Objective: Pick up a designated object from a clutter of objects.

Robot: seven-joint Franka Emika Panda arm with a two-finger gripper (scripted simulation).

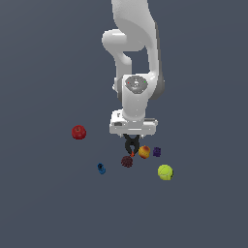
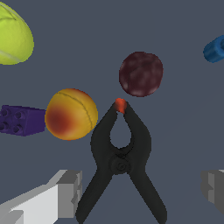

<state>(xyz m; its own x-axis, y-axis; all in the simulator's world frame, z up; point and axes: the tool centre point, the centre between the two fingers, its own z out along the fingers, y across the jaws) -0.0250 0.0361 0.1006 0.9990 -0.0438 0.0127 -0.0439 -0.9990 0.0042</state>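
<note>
**Black clamp sits between spread claw fingers, not gripped**

Black plastic spring clamp [image 2: 120,164], two handles splayed in a V with an orange-red tip, lies flat on the dark grey surface [image 1: 43,203]. In the exterior view it's at frame centre, directly under the white arm's claw [image 1: 131,136]. Wrist view: grey fingers [image 2: 68,192] stand wide apart, one on each side of the clamp handles, clear gap only on the right. Claw released, holding nothing.

Neighbours:
- dark maroon bumpy ball [image 2: 141,73] just beyond the clamp tip, small gap, not touching
- orange-yellow round fruit with a red blush [image 2: 71,113] just beside the clamp's jaw end; contact unclear
- small purple studded brick [image 2: 22,119] touching or nearly touching the fruit's far side
- yellow-green tennis ball [image 1: 165,172] lower right of the cluster in the exterior view
- small blue piece [image 1: 101,168] lower left, apart
- red apple [image 1: 79,131] well apart, at the exterior view's left
</note>
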